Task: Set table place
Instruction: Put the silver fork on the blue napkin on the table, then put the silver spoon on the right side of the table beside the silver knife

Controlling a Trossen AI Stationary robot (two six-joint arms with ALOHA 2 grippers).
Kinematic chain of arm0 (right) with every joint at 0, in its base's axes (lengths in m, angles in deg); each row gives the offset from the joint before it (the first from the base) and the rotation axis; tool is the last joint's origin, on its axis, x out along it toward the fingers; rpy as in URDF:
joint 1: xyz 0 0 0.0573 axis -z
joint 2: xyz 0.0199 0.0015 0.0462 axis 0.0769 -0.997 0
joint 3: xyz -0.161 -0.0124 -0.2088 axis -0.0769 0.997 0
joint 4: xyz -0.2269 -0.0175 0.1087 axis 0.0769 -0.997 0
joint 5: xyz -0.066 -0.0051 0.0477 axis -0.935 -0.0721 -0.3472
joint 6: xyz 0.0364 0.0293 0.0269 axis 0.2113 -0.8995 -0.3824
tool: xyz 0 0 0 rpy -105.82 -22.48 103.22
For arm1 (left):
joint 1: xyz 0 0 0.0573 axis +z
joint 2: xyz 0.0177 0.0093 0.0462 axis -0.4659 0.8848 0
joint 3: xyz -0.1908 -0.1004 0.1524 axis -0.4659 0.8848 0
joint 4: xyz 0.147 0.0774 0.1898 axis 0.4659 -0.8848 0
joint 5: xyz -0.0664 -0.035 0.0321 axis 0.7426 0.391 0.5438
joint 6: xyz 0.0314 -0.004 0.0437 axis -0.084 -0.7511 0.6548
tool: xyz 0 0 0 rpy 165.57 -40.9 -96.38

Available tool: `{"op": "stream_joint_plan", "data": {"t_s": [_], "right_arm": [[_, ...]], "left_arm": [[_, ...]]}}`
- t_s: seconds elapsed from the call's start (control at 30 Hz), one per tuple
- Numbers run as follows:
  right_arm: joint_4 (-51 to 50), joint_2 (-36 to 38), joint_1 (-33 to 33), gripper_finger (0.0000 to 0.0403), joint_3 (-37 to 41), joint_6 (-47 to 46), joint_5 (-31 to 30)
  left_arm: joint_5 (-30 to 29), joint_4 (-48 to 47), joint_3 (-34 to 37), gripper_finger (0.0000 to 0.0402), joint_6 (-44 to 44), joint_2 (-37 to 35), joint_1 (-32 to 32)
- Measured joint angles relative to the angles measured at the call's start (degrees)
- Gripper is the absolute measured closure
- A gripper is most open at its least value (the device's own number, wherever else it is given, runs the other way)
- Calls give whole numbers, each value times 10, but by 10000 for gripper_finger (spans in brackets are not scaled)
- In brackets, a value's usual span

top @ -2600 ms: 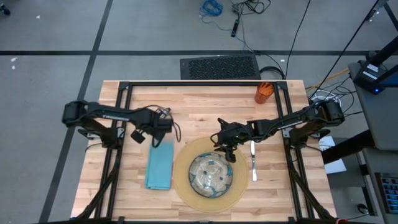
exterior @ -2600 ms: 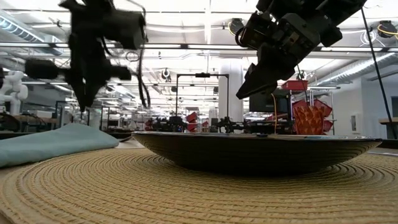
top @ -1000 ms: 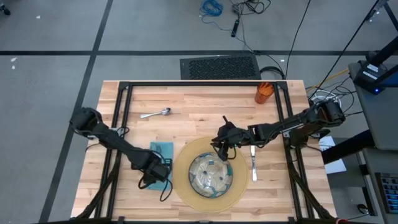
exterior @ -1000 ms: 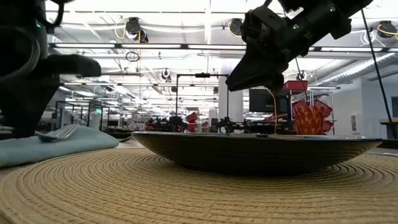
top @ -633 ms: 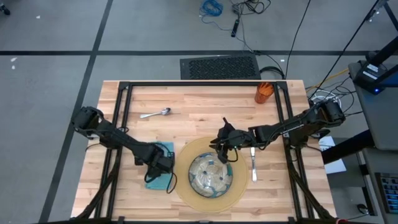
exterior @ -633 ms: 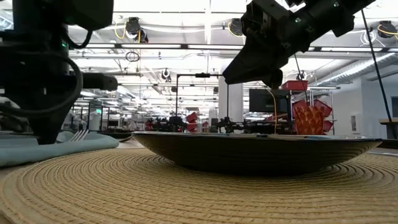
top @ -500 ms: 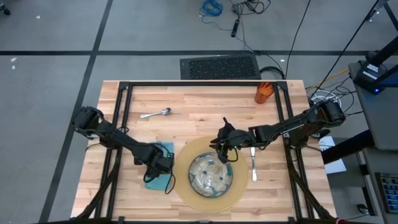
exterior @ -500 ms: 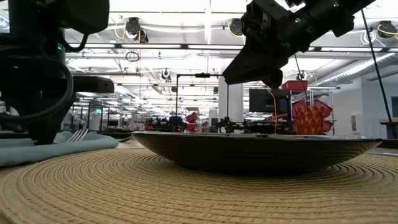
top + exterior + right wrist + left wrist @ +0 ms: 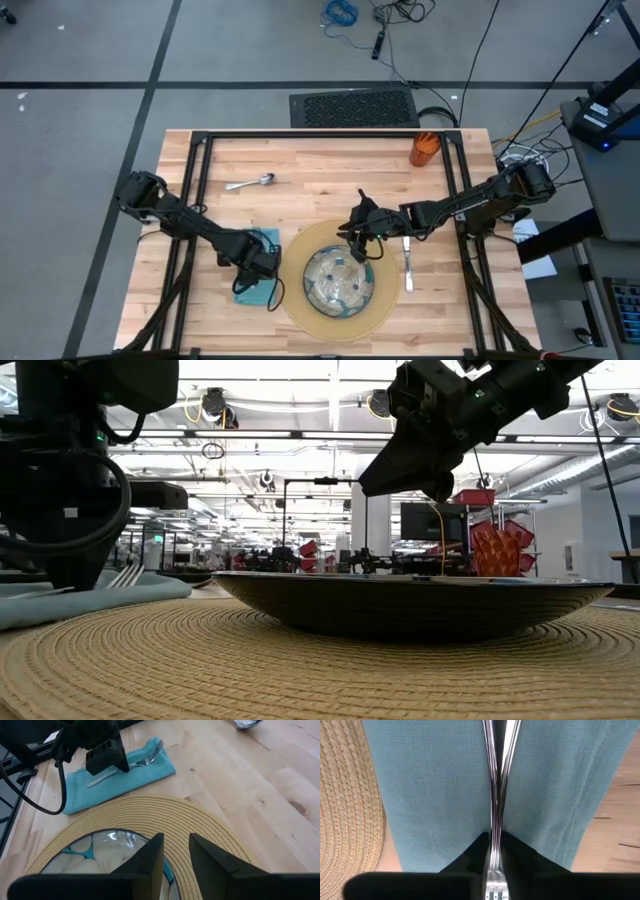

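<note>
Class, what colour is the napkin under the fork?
Teal blue; the napkin shows best in the left wrist view, under the fork.

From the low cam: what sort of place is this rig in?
Probably a large robotics lab or workshop. Beyond the round woven tan mat, long ceiling light strips run over rows of benches with more equipment; loose blue cables lie on the grey taped floor.
</note>
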Motion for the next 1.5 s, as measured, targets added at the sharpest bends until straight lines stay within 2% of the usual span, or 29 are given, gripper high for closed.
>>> {"op": "stream_joint_plan", "data": {"t_s": [0.2, 0.33, 0.67, 0.83, 1.03, 1.27, 1.5], "right_arm": [[0, 0, 0, 319, 0, 1, 0], [0, 0, 0, 319, 0, 1, 0], [1, 0, 0, 319, 0, 3, 0], [1, 0, 0, 319, 0, 3, 0], [39, 0, 12, 319, 0, 30, 4], [55, 0, 23, 319, 0, 58, 6], [60, -5, 68, 319, 0, -26, 6]], "left_arm": [[0, 1, 0, 322, -10, 0, 0], [0, -18, -7, 306, -30, 0, -2], [-2, -87, -71, 303, -83, 0, -23], [-40, -167, -140, 303, -146, -16, -18], [-75, -262, -190, 303, -299, -112, 42], [-141, -269, -191, 303, -479, -275, 84], [-206, -269, -191, 303, -651, -385, 85]]}}
